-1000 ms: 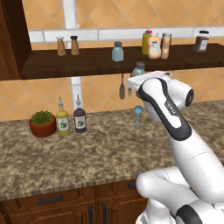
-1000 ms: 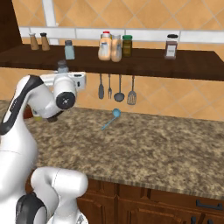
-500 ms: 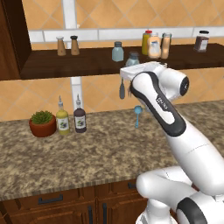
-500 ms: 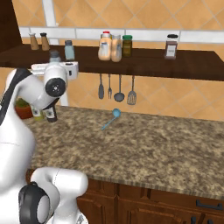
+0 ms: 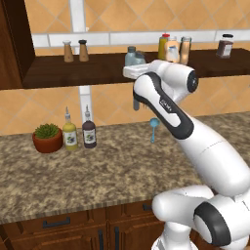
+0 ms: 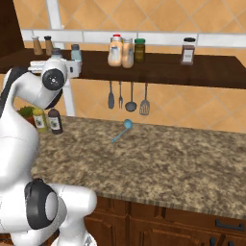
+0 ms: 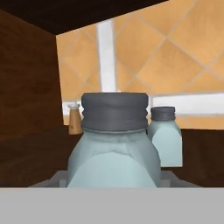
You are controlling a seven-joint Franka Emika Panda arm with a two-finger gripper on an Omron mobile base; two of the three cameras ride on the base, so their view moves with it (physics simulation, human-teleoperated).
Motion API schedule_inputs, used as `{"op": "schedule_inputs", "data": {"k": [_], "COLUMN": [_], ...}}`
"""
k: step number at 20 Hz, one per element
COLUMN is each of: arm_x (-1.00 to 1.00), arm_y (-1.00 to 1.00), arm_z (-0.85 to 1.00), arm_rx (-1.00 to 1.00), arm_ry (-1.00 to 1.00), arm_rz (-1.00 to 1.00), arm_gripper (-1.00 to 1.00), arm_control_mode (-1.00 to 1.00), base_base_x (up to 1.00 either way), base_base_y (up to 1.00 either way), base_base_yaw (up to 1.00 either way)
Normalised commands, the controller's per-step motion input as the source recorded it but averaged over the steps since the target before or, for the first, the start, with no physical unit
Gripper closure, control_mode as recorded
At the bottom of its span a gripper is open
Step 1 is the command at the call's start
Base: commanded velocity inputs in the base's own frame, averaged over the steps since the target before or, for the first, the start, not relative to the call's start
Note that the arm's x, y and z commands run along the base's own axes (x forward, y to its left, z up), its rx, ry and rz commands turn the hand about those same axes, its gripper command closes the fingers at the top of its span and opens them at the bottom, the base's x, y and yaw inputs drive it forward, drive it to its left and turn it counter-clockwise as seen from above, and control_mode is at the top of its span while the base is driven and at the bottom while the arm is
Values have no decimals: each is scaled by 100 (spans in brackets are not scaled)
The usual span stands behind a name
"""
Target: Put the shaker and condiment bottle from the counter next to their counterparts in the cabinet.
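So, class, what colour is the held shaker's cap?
Dark grey, on the shaker; clearest in the hand view.

Even, soft rendered light fills both base views, with no glare and crisp focus throughout. The cabinet (image 5: 88, 68) casts a dim band beneath its shelf. In the hand view, darkness gathers from nine to twelve o'clock.

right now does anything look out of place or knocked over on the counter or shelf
Only one thing stands out: a blue ladle lies loose on the counter, below the rack where the other utensils hang. The bottles on the shelf all stand upright, and the shaker in the hand is upright too.
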Motion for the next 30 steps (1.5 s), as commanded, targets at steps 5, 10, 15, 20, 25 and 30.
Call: {"op": "schedule_inputs", "data": {"k": [5,10,15,20,25,30], "arm_x": [20,16,18,8,0,0], "arm_y": [41,31,6,0,0,0], "arm_z": [17,15,0,-12,-8,-4], "arm_rx": [0,0,-15,-20,-5,0], "arm_ry": [4,1,0,-1,-3,-5], "arm_rz": [0,0,-3,-1,0,-2], "arm_gripper": [100,100,100,100,100,100], "arm_control_mode": [-100,-100,-100,-100,-100,-100], "base_base_x": [0,0,0,0,0,0], "base_base_y": [0,0,0,0,0,0], "base_base_yaw": [0,0,0,0,0,0]}}
